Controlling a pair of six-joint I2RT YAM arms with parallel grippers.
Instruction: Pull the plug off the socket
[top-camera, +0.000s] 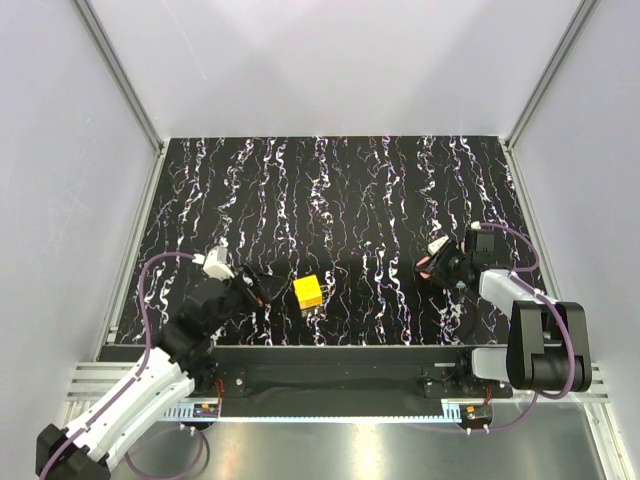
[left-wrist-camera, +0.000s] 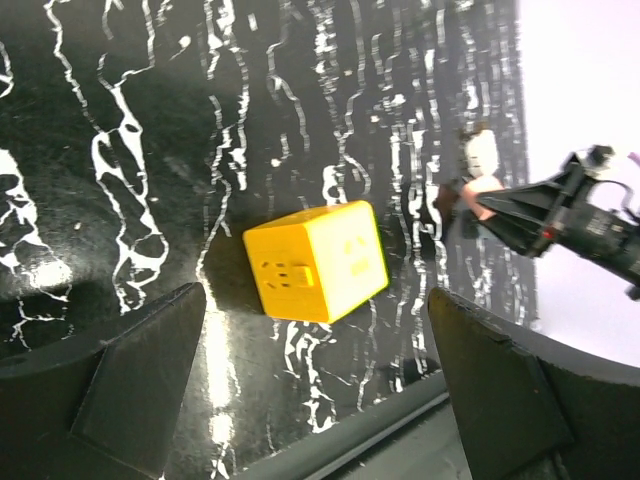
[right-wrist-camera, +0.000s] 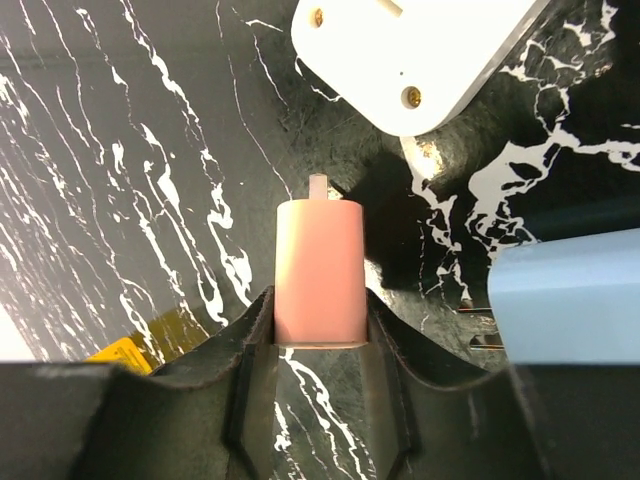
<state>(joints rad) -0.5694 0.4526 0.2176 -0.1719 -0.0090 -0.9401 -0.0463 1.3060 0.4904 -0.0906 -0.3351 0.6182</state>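
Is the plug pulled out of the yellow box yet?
Yes, it looks done. The pink plug is out, pinched in the right hand, apart from the yellow socket, which sits by the open left hand. Maybe only setting the plug down is left.

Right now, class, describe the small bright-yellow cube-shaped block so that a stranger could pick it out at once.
On the black, white-veined tabletop, look near the near edge, left of centre, just ahead of the open left gripper. There lies the small bright-yellow cube socket, the only yellow thing; the pale-pink plug sits apart, clamped in the right gripper.
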